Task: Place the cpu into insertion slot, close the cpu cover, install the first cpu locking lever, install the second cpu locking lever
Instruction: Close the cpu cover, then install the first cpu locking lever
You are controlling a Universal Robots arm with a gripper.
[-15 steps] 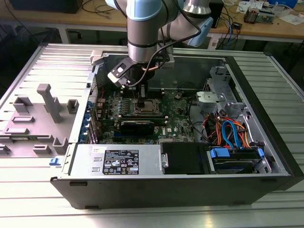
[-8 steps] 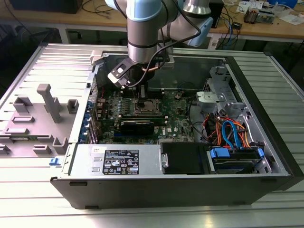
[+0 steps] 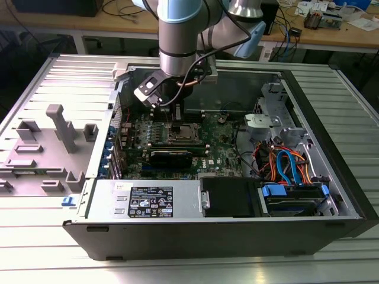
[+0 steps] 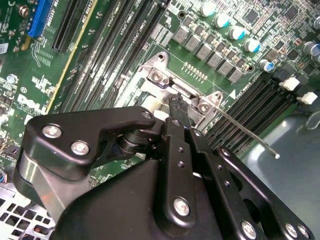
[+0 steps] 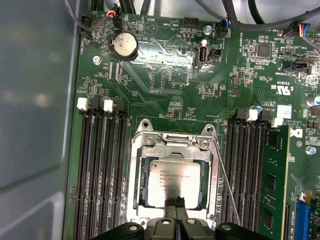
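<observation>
First wrist view: cpu seated, cover down, gripper tips clenched at the slot edge

cpu [image 5: 175,181] sits flat in the insertion slot [image 5: 131,195], silver top up. cpu cover [image 5: 172,151] lies down over it, with the cpu showing through the window. gripper [image 5: 175,202] fingers are clenched together with nothing between them. The tips sit over the cover edge nearest the arm; can't tell if they actually press on it.

One locking lever [image 5: 226,187], a thin wire rod, runs along the side of the insertion slot and slants out over the neighbouring memory slots [image 5: 247,170]. It is not tucked down.

Second wrist view: locking lever [image 4: 250,136] sticks out from the insertion slot corner, free end in the air over the memory slots. Black fingertip [image 4: 175,106] sits at the slot end where the lever starts.

Exterior view: arm [image 3: 177,35] points straight down into the open PC case [image 3: 177,236], gripper [image 3: 177,115] over the insertion slot on the green motherboard [image 3: 225,151]. Taking the insertion slot as dial centre:
- long black card [image 3: 172,157] just beside it at 6 o'clock
- power supply [image 3: 148,201] at 7 o'clock
- blue and orange cables [image 3: 287,165] at 3 o'clock
- grey fixture [image 3: 53,142] at 9 o'clock, outside the case at the exterior view's left
</observation>
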